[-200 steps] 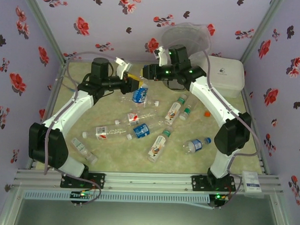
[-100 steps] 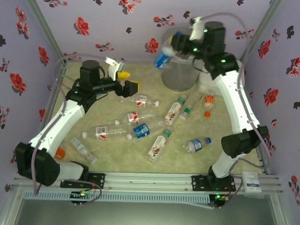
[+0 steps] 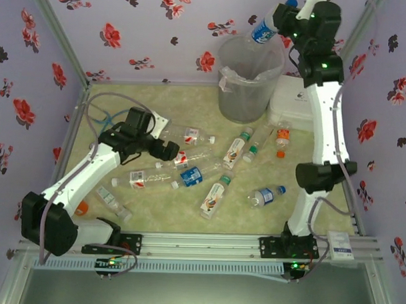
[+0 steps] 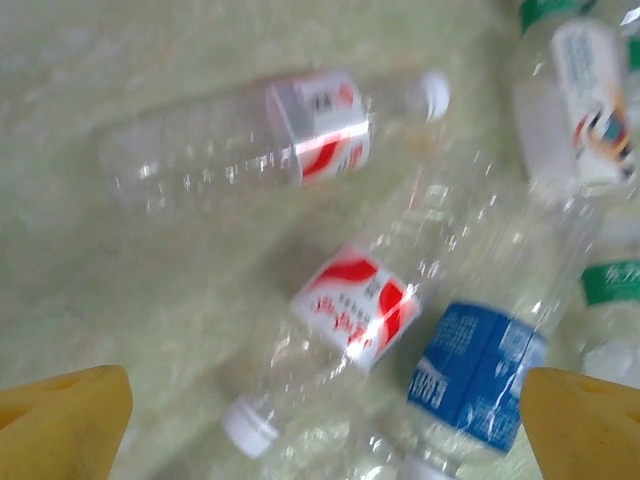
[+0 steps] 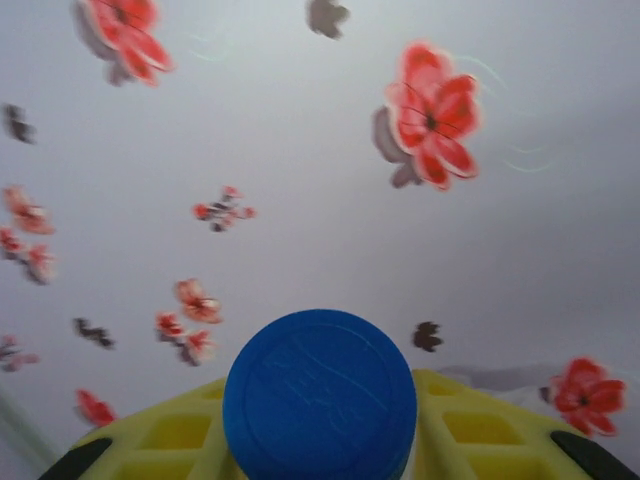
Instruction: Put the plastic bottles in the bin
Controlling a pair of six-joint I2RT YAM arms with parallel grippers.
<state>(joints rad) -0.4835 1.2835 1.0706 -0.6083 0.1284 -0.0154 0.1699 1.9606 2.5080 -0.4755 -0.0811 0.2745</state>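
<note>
Your right arm (image 3: 327,123) reaches high over the far right corner of the table (image 3: 161,214), right gripper (image 3: 279,20) clamped on a blue-labelled bottle (image 3: 263,31) above the bin (image 3: 248,87); your left arm (image 3: 89,171) crouches low, left gripper (image 3: 168,149) spread wide over loose bottles (image 3: 189,175) mid-table.

Blue-capped bottle (image 5: 319,393) clamped between yellow jaws; blurred flowered wall (image 5: 300,150) behind.
</note>
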